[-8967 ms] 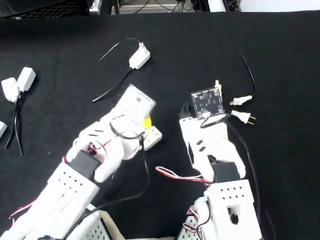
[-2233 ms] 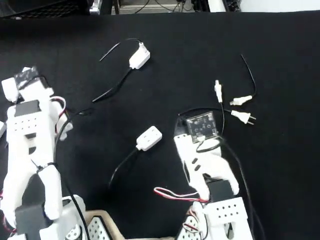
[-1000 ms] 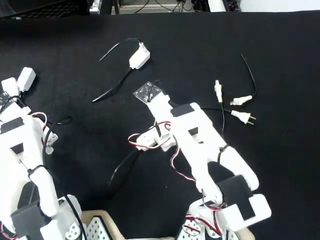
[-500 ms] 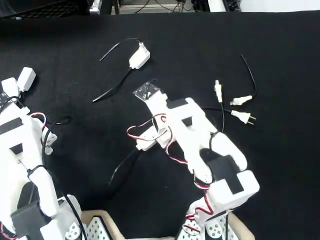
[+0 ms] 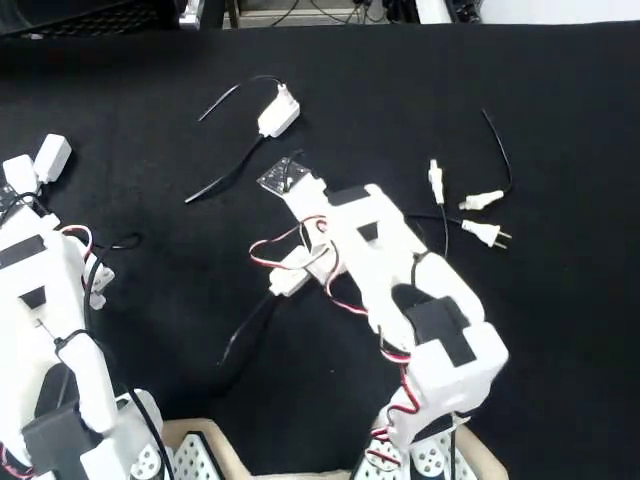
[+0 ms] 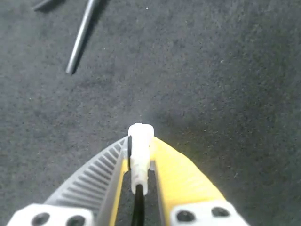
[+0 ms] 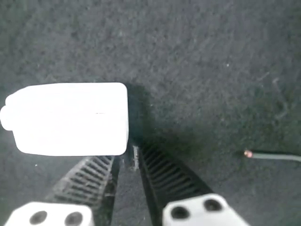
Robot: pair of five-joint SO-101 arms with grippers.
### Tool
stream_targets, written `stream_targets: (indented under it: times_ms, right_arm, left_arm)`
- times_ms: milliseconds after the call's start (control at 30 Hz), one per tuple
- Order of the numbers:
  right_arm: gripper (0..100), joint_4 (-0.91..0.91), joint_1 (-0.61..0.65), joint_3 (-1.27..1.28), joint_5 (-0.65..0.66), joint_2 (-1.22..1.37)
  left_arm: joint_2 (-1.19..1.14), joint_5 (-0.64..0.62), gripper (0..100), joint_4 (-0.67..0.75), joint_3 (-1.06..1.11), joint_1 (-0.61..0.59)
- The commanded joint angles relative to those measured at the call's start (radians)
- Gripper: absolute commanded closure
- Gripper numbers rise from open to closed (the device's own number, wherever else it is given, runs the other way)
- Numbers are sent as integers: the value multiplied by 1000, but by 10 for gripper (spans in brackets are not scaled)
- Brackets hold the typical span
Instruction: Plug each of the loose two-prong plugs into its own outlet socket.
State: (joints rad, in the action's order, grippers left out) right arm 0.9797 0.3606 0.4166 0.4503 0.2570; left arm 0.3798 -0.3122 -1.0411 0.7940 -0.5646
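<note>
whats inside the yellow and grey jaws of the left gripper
A small white plug sits clamped in the left gripper, its black cord trailing back between the fingers. Its prongs cannot be seen from here.

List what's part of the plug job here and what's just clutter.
Job: plug held in the left gripper; three loose plugs at right; centre socket by the right gripper; top socket; two left sockets.
Clutter: cables beyond the mat; tan board at the near edge.
</note>
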Motion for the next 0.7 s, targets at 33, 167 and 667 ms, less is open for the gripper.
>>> stream_targets:
  times_ms: [33, 167, 667]
  right_arm:
    - [985, 14, -20, -151, 6, 56]
    - [985, 15, -20, -217, 9, 99]
    - [986, 68, -11, -285, 81, 108]
  left_arm:
    - [18, -8, 970, 12, -45, -8]
    - [18, -8, 970, 12, -45, -10]
    - [18, -12, 970, 44, -39, -1]
